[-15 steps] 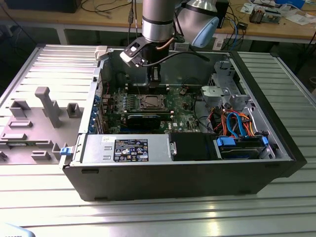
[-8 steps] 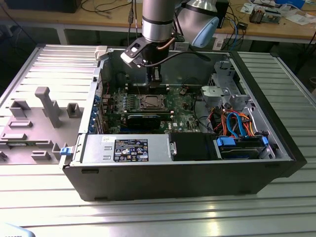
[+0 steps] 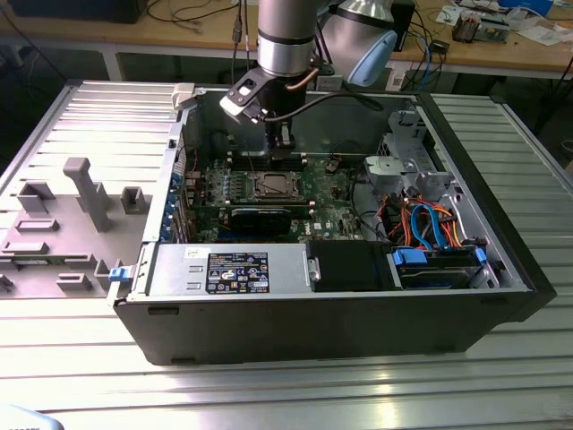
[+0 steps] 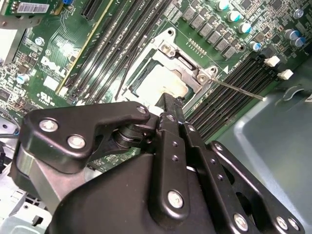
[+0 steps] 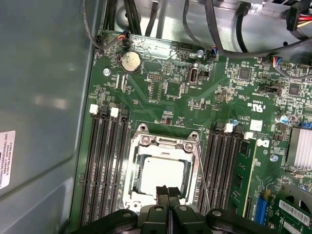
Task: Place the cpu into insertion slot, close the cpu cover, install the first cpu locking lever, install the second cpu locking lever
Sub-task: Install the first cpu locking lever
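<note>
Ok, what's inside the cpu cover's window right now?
The cpu, pale metal top up, fills the window of the cpu cover. The shut claw hangs over one edge, hiding that part of chip and frame. What lies under the cpu cannot be seen.

You look across a ribbed silver aluminium table [image 3: 295,394], with bright glare lying on its front slats. Behind it runs a long light-wood bench [image 3: 134,34], strewn with dark cables [image 3: 192,13] and white papers [image 3: 537,34].
</note>
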### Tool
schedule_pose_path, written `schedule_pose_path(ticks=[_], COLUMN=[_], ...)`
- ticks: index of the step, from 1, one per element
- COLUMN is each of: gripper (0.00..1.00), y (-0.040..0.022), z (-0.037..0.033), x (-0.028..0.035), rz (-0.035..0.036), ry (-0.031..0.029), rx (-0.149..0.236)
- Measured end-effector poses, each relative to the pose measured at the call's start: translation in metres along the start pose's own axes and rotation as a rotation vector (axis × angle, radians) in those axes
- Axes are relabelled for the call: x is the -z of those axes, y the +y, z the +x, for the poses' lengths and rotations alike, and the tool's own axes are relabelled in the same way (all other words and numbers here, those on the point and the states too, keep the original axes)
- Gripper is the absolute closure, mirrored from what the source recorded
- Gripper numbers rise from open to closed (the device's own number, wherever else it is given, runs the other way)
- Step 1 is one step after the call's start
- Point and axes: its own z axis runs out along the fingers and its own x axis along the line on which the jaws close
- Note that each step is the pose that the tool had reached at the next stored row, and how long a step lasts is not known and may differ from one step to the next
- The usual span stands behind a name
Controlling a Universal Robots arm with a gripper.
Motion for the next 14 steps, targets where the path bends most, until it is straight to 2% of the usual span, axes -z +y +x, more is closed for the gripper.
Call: schedule_pose_path(ticks=[14], gripper=[0.89], y=[0.0000], z=[0.0000], x=[0.0000], rz=[-0.0038], ry=[-0.0020], rx=[0.076])
